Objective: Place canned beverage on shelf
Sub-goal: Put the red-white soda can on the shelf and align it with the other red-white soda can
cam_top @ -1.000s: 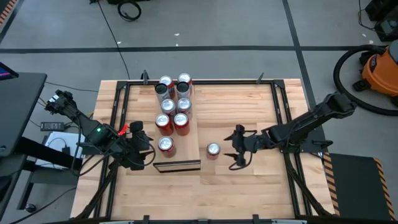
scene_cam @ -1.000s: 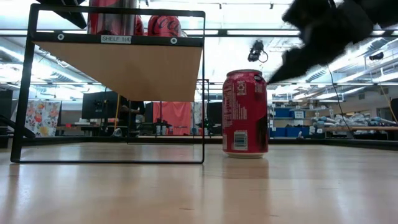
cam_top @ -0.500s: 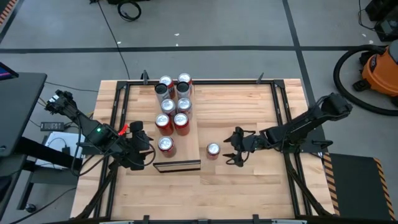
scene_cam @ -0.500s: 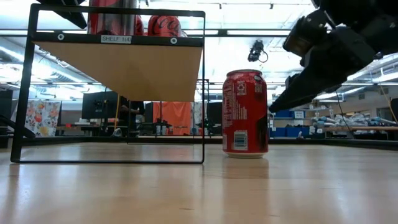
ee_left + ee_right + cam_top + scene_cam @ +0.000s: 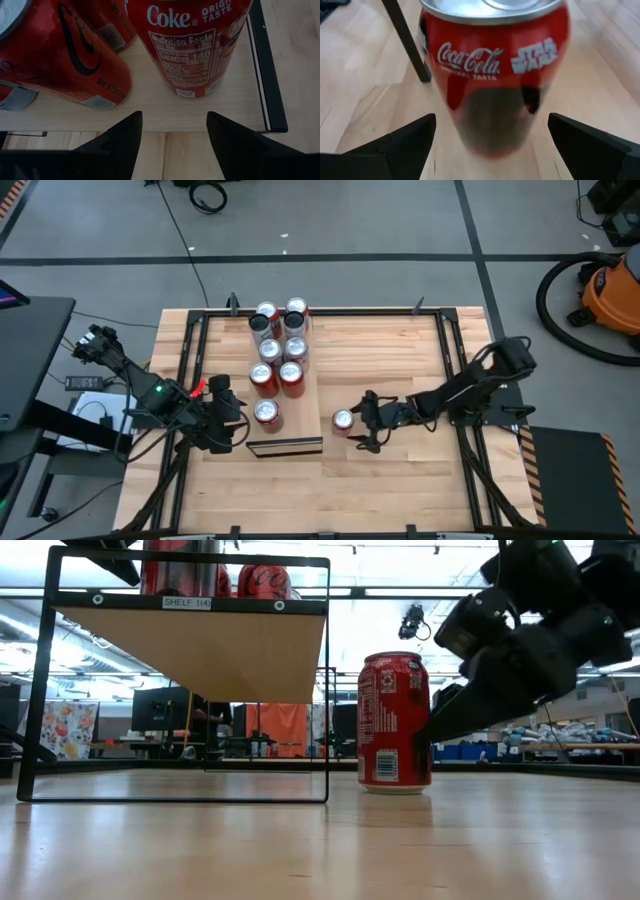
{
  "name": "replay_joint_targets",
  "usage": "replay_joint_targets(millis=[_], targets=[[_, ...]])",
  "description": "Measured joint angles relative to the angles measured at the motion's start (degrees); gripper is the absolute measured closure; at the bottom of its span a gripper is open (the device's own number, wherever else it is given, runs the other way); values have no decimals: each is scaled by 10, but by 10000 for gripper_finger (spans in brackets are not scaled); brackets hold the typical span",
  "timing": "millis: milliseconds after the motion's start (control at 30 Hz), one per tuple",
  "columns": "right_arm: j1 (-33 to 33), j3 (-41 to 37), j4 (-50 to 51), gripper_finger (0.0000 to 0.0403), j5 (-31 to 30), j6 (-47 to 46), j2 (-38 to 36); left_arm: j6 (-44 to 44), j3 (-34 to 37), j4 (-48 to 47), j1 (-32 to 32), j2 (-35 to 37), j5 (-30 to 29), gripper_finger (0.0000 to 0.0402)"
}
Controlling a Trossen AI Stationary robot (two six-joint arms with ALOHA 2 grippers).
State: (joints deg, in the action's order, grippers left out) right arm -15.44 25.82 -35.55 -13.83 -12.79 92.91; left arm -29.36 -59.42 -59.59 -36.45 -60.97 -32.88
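My right hand (image 5: 364, 425) sits spread wide just beside the lone red aluminium Coca-Cola can (image 5: 343, 421), not gripping it.

That can stands upright on the slatted pale wood surface (image 5: 400, 350), just off the right side of the long pale wood shelf (image 5: 300, 355) in its black metal frame; in the low view the can (image 5: 394, 722) is right of the frame and my right hand's dark fingers (image 5: 450, 715) reach its side. In the right wrist view the can (image 5: 492, 70) fills the gap between the parted fingers (image 5: 400, 142). My left hand (image 5: 232, 425) waits unclenched at the shelf's near end, facing the nine cans on the shelf (image 5: 278, 345).
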Motion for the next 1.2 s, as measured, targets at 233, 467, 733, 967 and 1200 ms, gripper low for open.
replay_joint_targets(millis=[233,467,733,967,1200], targets=[[7,3,-134,8,-23,8,76,0,0,0,0,0,0,168],[7,15,-147,49,-42,18,90,0,0,0,0,0,0,168],[7,40,-38,80,-79,70,-24,0,0,0,0,0,0,168],[7,93,103,77,-110,102,-143,0,0,0,0,0,0,168],[14,171,123,77,-67,142,-161,2,0,2,0,0,-5,168]])
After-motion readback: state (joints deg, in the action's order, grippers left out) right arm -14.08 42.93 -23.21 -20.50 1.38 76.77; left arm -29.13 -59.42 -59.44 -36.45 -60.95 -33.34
